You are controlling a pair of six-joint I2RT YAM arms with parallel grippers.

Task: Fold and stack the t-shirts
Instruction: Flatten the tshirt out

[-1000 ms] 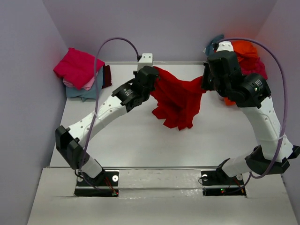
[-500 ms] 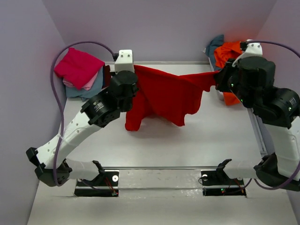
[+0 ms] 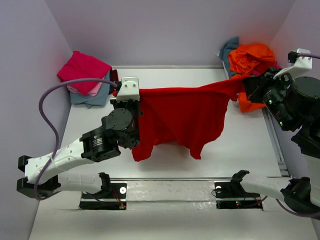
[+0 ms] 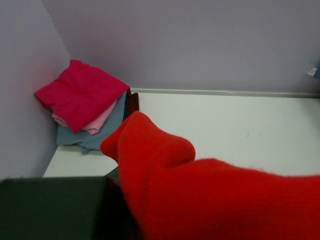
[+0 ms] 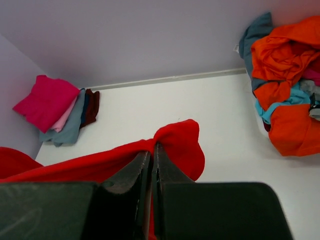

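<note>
From above, the red t-shirt (image 3: 180, 112) hangs as a stretched sheet between the two arms. Its top edge is pulled nearly taut and its lower part drapes down towards the surface (image 3: 165, 165). The left pincer (image 3: 139, 93) pinches one end of that edge, the right pincer (image 3: 244, 82) the other. A folded stack (image 3: 85, 75) with magenta on top sits in the far left corner. An unsorted heap (image 3: 252, 60) of orange and teal cloth lies in the far right corner.

The left wrist view is filled by red cloth bulging out of the dark fingers. The fingertips are buried, so the grip is read from the cloth held fast there. The folded stack lies beyond, against the wall.

In the right wrist view the two fingers are pressed together on a fold of the red cloth, which puffs out just past the tips. The heap is off to the right.

I judge the step to be spreading this shirt out before folding it. The next move would call for lowering both ends evenly, so the cloth lands flat on the bare middle of the surface and does not bunch up.
</note>
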